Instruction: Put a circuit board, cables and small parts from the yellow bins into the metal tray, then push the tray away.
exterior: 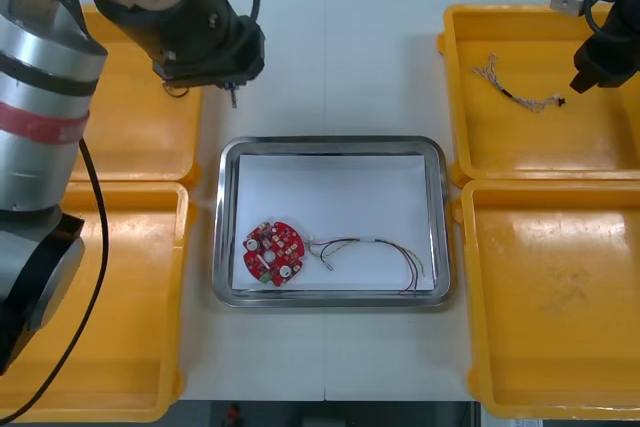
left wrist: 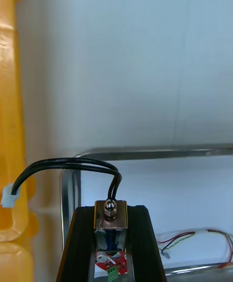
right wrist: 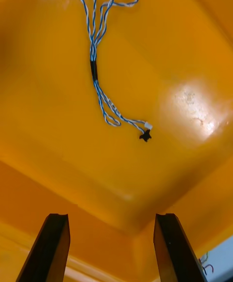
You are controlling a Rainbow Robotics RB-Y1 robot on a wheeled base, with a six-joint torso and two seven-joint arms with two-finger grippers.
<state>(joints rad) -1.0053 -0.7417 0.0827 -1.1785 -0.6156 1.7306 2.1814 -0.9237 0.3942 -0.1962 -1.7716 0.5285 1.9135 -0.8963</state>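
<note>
Front view: we count four yellow plastic bins (exterior: 560,297), two at each side of a light table (exterior: 340,47), and between them one shiny metal tray (exterior: 330,142), white inside. We count one round red circuit board (exterior: 273,252), lying in the tray's near left part, and three cables. One red and yellow cable (exterior: 375,241) lies in the tray just beside the board. One twisted blue and white cable (exterior: 520,97) lies in the far right bin (exterior: 500,157). One black cable (left wrist: 73,164) is held by the left gripper (exterior: 232,85) over the table, just beyond the tray's far left corner. Left wrist view: its black fingers (left wrist: 141,243) are clamped on the cable's metal end piece (left wrist: 110,211), and the cable's free end bears a white plug (left wrist: 7,197). Right wrist view: the right gripper (right wrist: 110,248) hangs over the blue and white cable, its fingers spread apart and holding nothing. The left arm (exterior: 60,77) hides much of the far left bin (exterior: 140,147). The right arm is cut off at the picture's edge in the front view.
</note>
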